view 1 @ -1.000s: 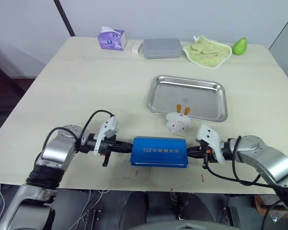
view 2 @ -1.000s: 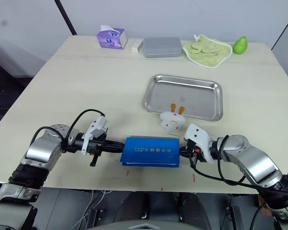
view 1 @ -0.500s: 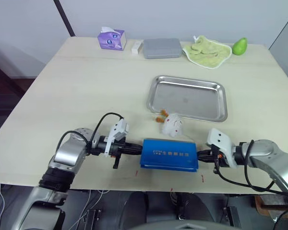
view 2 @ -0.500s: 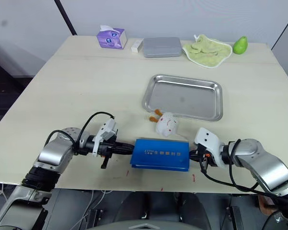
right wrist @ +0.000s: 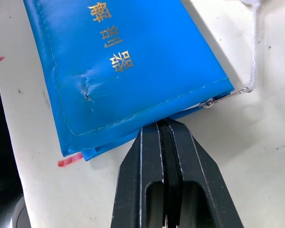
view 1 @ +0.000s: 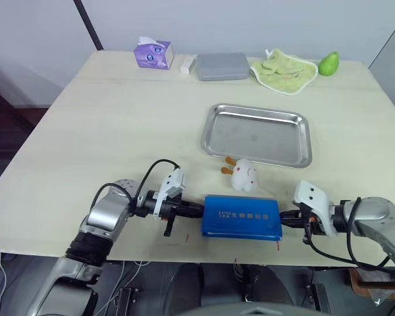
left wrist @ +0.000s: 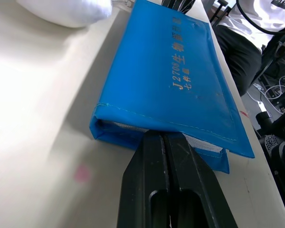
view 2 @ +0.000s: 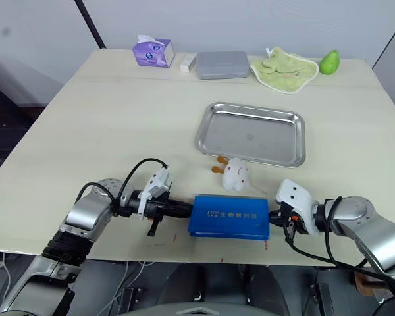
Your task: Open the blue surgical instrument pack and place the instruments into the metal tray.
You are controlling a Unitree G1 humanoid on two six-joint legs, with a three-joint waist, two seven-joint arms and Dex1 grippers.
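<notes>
The flat bright-blue fabric instrument pack [view 1: 242,216] lay folded shut close to the near edge of the pale wooden tabletop [view 1: 118,118]. The left pincer [left wrist: 167,137] and right pincer [right wrist: 163,126], both pressed closed, touched its opposite short ends. A white plush toy [view 1: 244,176] sat between the pack and the shiny rectangular steel tray [view 1: 258,134], with bare tabletop stretching toward the left edge.
</notes>
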